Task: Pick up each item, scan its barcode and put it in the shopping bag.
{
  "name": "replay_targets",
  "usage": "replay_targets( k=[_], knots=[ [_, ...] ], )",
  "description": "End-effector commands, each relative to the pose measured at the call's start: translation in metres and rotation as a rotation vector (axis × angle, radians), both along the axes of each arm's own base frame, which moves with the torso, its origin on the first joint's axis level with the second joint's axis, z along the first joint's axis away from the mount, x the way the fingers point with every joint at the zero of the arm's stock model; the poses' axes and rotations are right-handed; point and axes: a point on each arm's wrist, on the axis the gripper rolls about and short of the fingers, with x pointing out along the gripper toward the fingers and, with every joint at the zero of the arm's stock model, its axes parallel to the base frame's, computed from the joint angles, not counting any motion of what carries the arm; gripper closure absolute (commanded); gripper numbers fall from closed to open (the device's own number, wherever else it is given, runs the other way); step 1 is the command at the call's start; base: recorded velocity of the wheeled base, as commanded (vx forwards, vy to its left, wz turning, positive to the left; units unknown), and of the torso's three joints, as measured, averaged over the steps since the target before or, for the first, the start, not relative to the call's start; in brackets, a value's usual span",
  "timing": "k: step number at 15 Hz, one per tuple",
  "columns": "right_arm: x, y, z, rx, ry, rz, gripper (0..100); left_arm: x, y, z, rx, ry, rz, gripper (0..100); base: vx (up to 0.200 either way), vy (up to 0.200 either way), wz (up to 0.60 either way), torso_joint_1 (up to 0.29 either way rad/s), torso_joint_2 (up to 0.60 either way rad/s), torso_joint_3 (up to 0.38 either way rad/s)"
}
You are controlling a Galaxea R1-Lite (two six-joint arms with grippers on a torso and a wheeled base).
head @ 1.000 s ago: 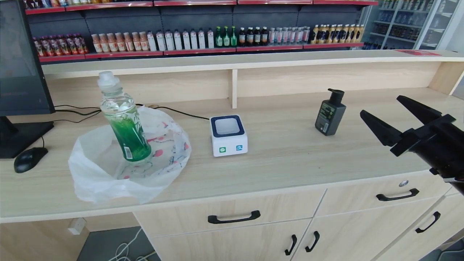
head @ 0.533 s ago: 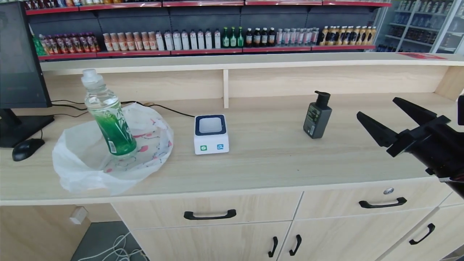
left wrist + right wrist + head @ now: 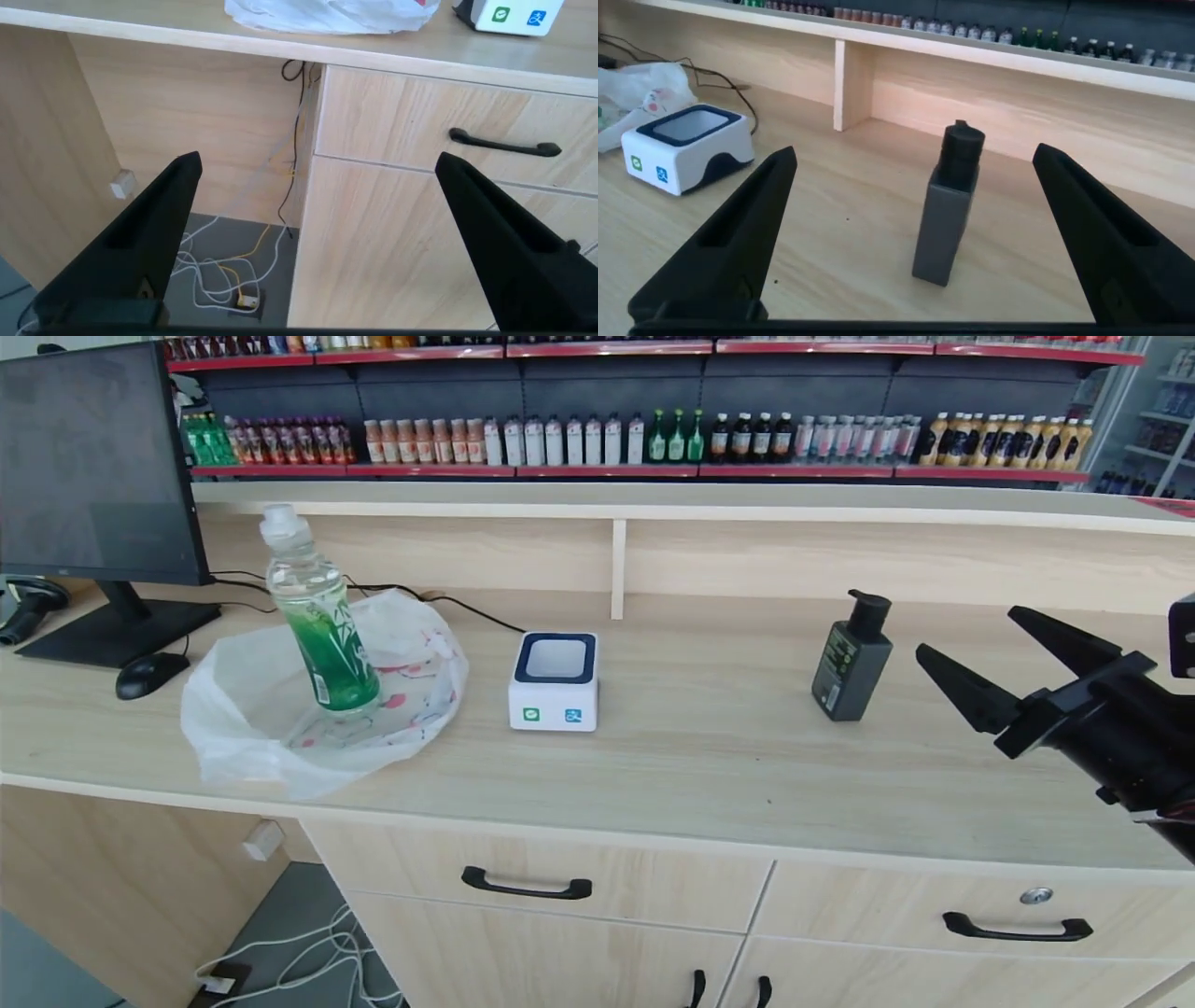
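1. The left tool point(image 3: 318, 161) is hovering out past the edge of the surface point(image 3: 709, 775), facing the cabinet front beside a black drawer handle point(image 3: 505, 145). Its two dark fingers are spreading wide apart and are gripping nothing.
2. A dark monitor point(image 3: 93, 457) is standing at the far left of the surface, its screen showing no readable writing, and a black mouse point(image 3: 149, 674) is lying just in front of its foot.
3. The white shopping bag point(image 3: 233, 728) is lying slumped open next to the mouse. It is showing a red and dark printed pattern, with no wording that can be made out.
4. A clear bottle point(image 3: 322, 616) with a white cap is standing inside the bag, the plastic lying around its base. Its green, leaf-patterned label is showing a small white barcode patch low on the side facing the head view; the print is too small to read.
5. The white scanner box point(image 3: 554, 681), with a dark-framed window on top, is sitting near the bag. Its front is showing two small square icons, one green and one blue.
6. A dark pump bottle point(image 3: 850, 658) is standing upright well apart from the scanner box, and its label is carrying light print too fine to read.
7. The right tool point(image 3: 964, 630) is hovering well above and short of the pump bottle with its fingers wide open and empty. In the right wrist view the bottle is standing between the fingers' lines but apart from them.
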Motion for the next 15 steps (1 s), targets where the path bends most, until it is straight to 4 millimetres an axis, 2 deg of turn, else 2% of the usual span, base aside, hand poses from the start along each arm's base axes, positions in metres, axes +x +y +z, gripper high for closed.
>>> replay_targets(
  k=[1, 3, 6, 8, 10, 15],
  knots=[
    [-0.001, 0.0, -0.004, -0.019, 0.011, -0.017, 0, 0.0, 0.0, 0.0, 0.0, 0.0, -0.001, 0, 0.2, 0.0, 0.0, -0.002, 0.0, 0.002],
    [-0.008, 0.0, -0.019, -0.003, 0.08, -0.065, 0, 0.0, 0.0, 0.0, 0.0, 0.0, -0.001, 0, 0.0, 0.0, 0.0, 0.0, 0.0, 0.0],
    [-0.015, 0.006, -0.027, 0.097, 0.148, -0.155, 0, 0.0, 0.0, 0.0, -0.001, 0.0, -0.001, 0, 0.0, 0.0, 0.0, 0.0, 0.0, 0.0],
    [-0.005, 0.017, -0.024, 0.124, 0.134, -0.174, 0, 0.0, 0.0, 0.0, 0.0, 0.0, -0.001, 0, 0.0, 0.0, 0.0, 0.0, 0.0, 0.0],
    [0.006, 0.028, -0.031, 0.138, 0.166, -0.146, 0, 0.0, 0.0, 0.0, 0.002, 0.0, -0.001, 0, 0.0, 0.0, 0.0, 0.0, 0.0, 0.0],
    [0.029, 0.034, -0.046, 0.131, 0.221, -0.098, 0, 0.0, 0.0, 0.0, 0.0, 0.0, -0.001, 0, 0.0, 0.0, 0.0, 0.0, 0.0, 0.0]
  ],
)
